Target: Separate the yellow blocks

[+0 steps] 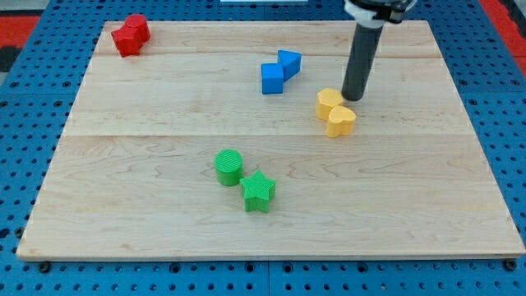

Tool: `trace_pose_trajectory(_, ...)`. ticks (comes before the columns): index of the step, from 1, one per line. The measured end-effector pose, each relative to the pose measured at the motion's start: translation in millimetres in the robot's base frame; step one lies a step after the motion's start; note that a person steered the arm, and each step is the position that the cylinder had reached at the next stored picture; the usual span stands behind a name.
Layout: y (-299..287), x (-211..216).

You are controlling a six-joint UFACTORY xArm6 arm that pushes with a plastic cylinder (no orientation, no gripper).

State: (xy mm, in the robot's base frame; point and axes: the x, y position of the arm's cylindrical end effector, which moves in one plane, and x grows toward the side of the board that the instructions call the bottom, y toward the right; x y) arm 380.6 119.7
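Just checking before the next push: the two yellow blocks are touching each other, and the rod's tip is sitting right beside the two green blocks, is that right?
Not quite. The two yellow blocks do touch, but my tip is not beside the green blocks. The camera view shows it right next to the yellow pair, at their upper right edge; the green ones lie apart, toward the view's bottom left.

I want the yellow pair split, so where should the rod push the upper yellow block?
Judging by the layout: my tip sits just right of the upper yellow block. Push its right face toward the view's left; it touches the lower yellow block, so sideways shears them apart.
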Motion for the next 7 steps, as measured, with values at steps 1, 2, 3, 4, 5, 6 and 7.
trace_pose_trajectory(1, -8, -9)
trace_pose_trajectory(2, -52, -23)
trace_pose_trajectory(3, -66, -16)
trace_pose_trajectory(4, -45, 15)
trace_pose_trajectory(5, 2, 40)
trace_pose_trajectory(6, 46, 51)
trace_pose_trajectory(7, 62, 74)
